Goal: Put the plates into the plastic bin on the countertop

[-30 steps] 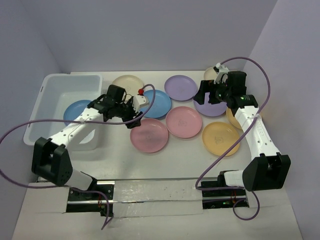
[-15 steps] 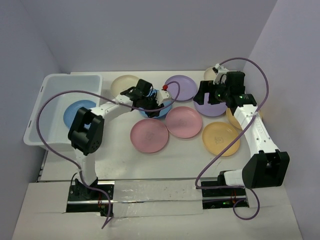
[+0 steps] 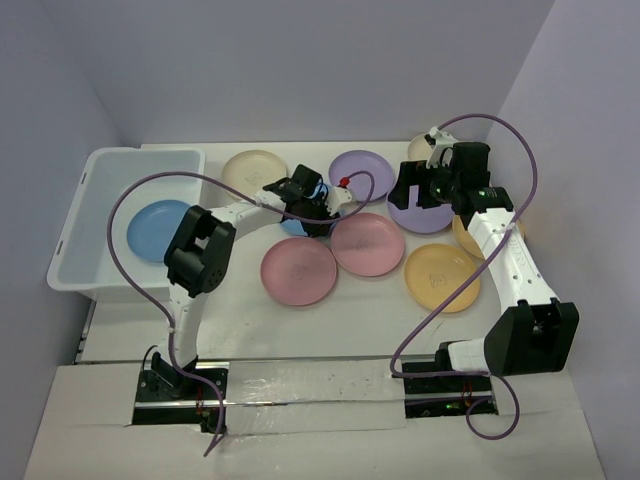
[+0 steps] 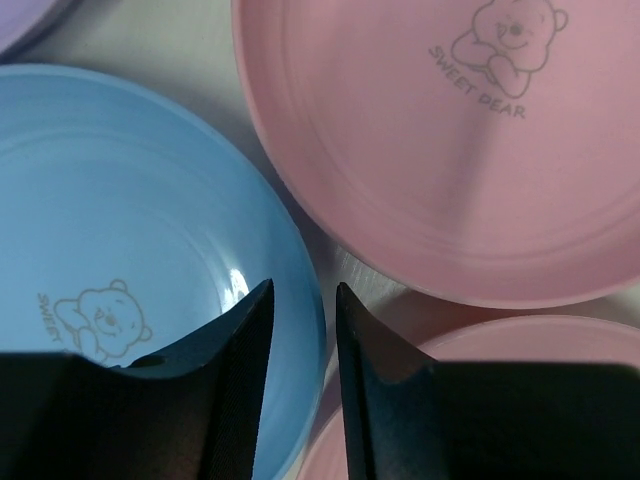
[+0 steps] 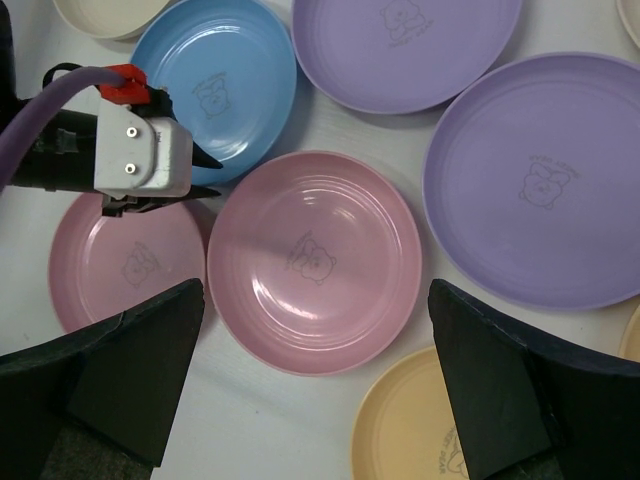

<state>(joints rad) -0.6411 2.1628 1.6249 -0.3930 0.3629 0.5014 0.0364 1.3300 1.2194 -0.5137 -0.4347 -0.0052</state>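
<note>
My left gripper [image 4: 300, 330] is down at the right rim of a blue plate [image 4: 120, 200], jaws narrowly apart, one finger inside the rim and one outside; the plate lies flat. In the top view this gripper [image 3: 330, 212] sits between the blue plate and a pink plate [image 3: 368, 243]. The plastic bin [image 3: 100, 170] at far left holds another blue plate [image 3: 155, 228]. My right gripper [image 5: 320, 380] is wide open and empty, hovering above one of the purple plates; it also shows in the top view [image 3: 430, 190].
On the countertop [image 3: 330, 330] lie a cream plate [image 3: 252, 168], two purple plates [image 3: 360, 175] [image 3: 420, 215], a second pink plate [image 3: 298, 270] and an orange-yellow plate [image 3: 442, 277]. Purple cables loop over both arms. Walls close the back and sides.
My left arm has swung right from beside the bin and reached out to the blue plate in the middle. The right arm has not moved.
</note>
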